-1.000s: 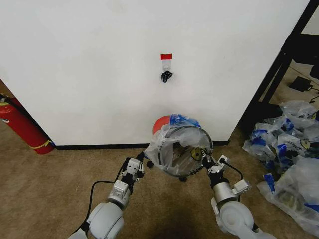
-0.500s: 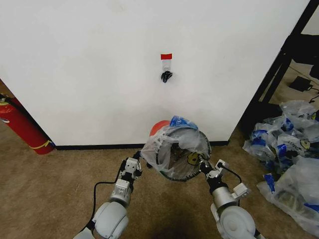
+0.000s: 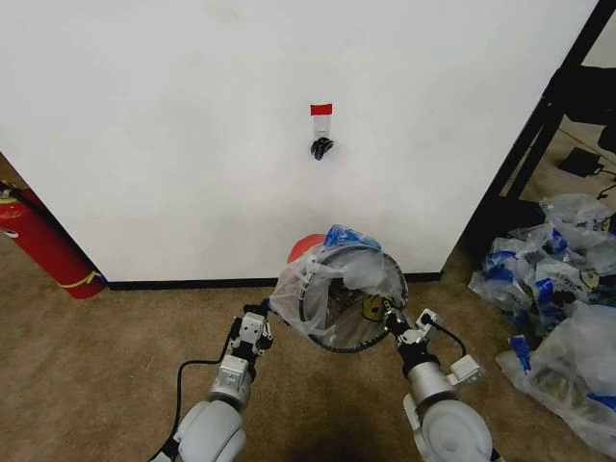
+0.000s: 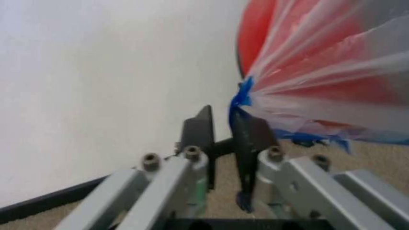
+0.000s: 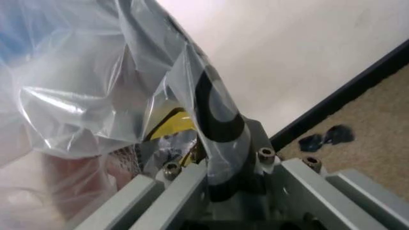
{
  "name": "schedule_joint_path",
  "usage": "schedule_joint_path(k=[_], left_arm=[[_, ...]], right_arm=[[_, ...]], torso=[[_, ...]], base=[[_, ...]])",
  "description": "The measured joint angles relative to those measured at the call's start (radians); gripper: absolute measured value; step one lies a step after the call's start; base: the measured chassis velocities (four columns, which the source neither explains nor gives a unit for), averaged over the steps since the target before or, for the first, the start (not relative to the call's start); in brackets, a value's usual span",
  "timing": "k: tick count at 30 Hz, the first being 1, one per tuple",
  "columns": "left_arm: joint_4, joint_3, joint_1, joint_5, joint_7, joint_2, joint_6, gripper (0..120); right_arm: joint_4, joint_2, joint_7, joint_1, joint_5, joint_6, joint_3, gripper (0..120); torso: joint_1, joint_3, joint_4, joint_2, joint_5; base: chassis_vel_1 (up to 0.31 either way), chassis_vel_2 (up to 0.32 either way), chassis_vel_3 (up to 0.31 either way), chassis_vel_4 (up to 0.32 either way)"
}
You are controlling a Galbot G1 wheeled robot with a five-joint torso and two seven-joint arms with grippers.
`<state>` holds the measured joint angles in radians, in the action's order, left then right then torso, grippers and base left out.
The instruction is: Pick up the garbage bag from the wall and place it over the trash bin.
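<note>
Garbage bag [image 3: 332, 289], thin crinkly translucent film, stretched over round mesh trash bin [image 3: 337, 332] below flat white wall [image 3: 192, 144]. Left gripper [image 3: 258, 321] releases its blue-edged rim; right gripper [image 3: 387, 318] clamps film opposite.

The garbage bag [image 3: 339, 289] is translucent white with blue print and a yellow face; the trash bin [image 3: 306, 248] shows a red base and dark mesh; the wall [image 3: 192, 144] is plain white with black baseboard [image 3: 183, 284] and red tape strip [image 3: 320, 109]
</note>
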<state>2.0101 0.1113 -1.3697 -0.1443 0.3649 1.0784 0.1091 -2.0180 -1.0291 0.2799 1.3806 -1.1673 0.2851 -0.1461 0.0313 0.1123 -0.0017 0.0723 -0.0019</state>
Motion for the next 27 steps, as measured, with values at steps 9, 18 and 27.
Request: schedule_joint_path(k=[9,18,27], left_arm=[[0.043,0.035,-0.077,0.031,0.000,-0.023,-0.023,49],[0.225,0.039,-0.216,0.111,0.046,0.040,-0.028,84],[0.397,-0.057,-0.252,0.033,-0.031,0.094,0.007,100]], right_arm=[[0.081,-0.068,0.078,-0.069,0.022,0.035,0.029,0],[0.105,-0.071,0.199,-0.101,0.068,-0.013,0.081,0],[0.106,-0.026,0.201,-0.125,0.088,-0.023,0.140,0]], torso=[[0.000,0.000,0.0001,0.000,0.0000],[0.000,0.000,0.0003,0.000,0.0002],[0.000,0.000,0.0000,0.000,0.0002]], base=[[0.000,0.000,0.000,0.000],[0.000,0.000,0.000,0.000],[0.000,0.000,0.000,0.000]])
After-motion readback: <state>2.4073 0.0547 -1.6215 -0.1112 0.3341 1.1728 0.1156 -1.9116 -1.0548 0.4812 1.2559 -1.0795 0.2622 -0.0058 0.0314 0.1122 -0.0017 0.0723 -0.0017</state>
